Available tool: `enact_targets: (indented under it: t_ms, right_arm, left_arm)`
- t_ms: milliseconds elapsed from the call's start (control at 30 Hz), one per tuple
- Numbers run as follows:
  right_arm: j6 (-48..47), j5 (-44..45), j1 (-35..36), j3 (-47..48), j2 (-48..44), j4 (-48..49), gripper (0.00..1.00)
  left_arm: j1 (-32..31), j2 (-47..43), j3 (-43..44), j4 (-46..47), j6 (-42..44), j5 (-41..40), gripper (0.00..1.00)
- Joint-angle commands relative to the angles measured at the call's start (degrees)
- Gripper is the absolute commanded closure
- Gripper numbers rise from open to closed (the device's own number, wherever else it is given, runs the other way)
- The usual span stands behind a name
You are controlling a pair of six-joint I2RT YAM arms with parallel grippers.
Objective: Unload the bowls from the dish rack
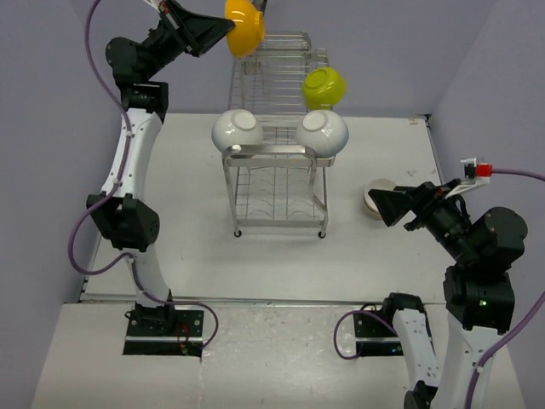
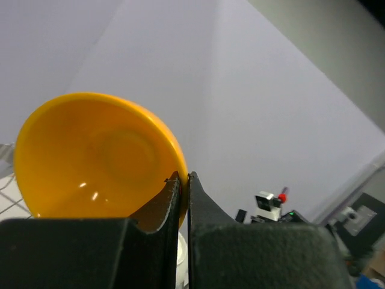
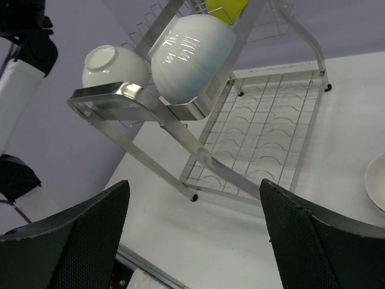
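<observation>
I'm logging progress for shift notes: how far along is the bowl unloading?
Done: one round glossy white bowl sits on the table beside the chrome wire dish rack. In hand: the left gripper has its jaws shut on the orange-yellow bowl, raised off the rack. Left: two white bowls and the lime green bowl sit on the rack. The right gripper is open and empty.

White tabletop (image 1: 187, 247), closed in by lilac walls (image 1: 51, 102) on three sides. The chrome wire dish rack (image 1: 274, 153) stands on its slim legs near the middle, towards the back. Right of the rack and clear of it, one white bowl (image 1: 375, 194) sits mouth up on the bare surface, partly hidden from above
</observation>
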Motion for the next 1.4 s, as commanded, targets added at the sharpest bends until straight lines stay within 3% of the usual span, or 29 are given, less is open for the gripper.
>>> enact_targets:
  t_ms: [0,67,200,300,433,567,733,833,1000,1367]
  right_arm:
    - [-0.16,-1.24,0.27,-0.73,-1.08,3.87,0.11]
    - [-0.16,-1.07,0.19,-1.35,-1.7,4.66,0.1]
    - [-0.69,-0.98,0.27,-1.88,-2.23,5.19,0.1]
    - [-1.04,-0.8,0.54,-1.79,-2.49,5.28,0.1]
    - [-0.78,-1.24,0.71,-1.7,-2.4,5.89,0.1]
    - [-0.95,-1.51,0.71,-2.05,-2.75,6.07,0.1]
    - [-3.15,2.97,0.71,-1.27,-3.19,3.7,0.1]
    - [-4.73,6.56,0.8,-0.13,-3.98,1.24,0.1]
    - [-7.19,12.64,1.06,0.14,-5.39,-1.49,0.1]
    - [-6.58,10.89,1.42,0.76,-5.66,-0.87,0.09]
  left_arm:
    - [0.31,-14.59,-0.39,-26.81,29.04,-1.84,1.0]
    - [0.49,-19.06,-1.88,-35.42,36.51,-5.18,1.0]
    - [1.1,-24.43,-5.84,-41.7,42.43,-9.3,1.0]
    - [1.19,-27.08,-6.54,-53.38,49.11,-17.47,1.0]
    - [1.19,-26.83,-3.91,-68.84,56.93,-37.02,1.0]
    - [1.19,-23.32,-4.08,-83.18,62.64,-50.26,1.0]
    - [1.19,-26.82,-21.11,-83.99,63.8,-64.03,1.0]
    - [1.19,-27.0,-28.77,-83.9,63.27,-67.67,1.0]
    - [1.19,-24.98,-39.57,-81.97,62.31,-70.14,1.0]
    - [1.81,-14.89,-47.5,-75.91,62.04,-67.77,1.0]
